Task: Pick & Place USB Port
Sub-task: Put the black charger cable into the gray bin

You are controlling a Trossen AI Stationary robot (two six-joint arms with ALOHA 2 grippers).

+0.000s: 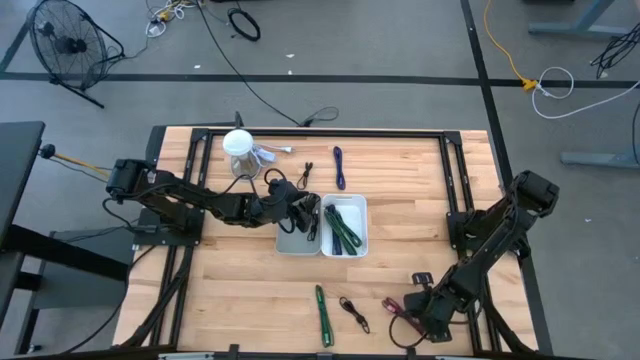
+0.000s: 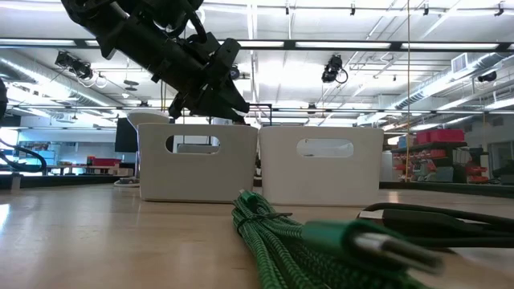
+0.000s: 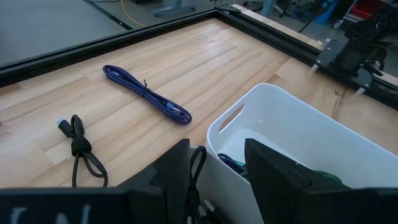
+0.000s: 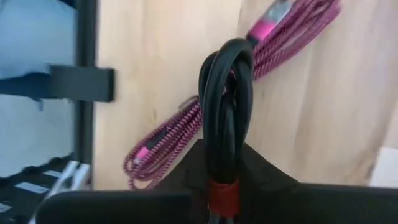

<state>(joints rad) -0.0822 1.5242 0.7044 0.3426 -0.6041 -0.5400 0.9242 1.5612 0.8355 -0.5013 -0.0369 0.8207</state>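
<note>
Take the two bins (image 1: pixel 320 226) at table centre as your landmark; they stand side by side, touching. The right bin (image 1: pixel 345 228) holds a cable bundle. Behind the bins lie one coiled cable (image 1: pixel 339 167) and a smaller one (image 1: pixel 307 171) just left of it. Behind-left stands a cup (image 1: pixel 238 149). Before the bins lie a cable (image 1: pixel 322 315), then another (image 1: pixel 353 312), then a third (image 1: pixel 398 309) rightward.
</note>
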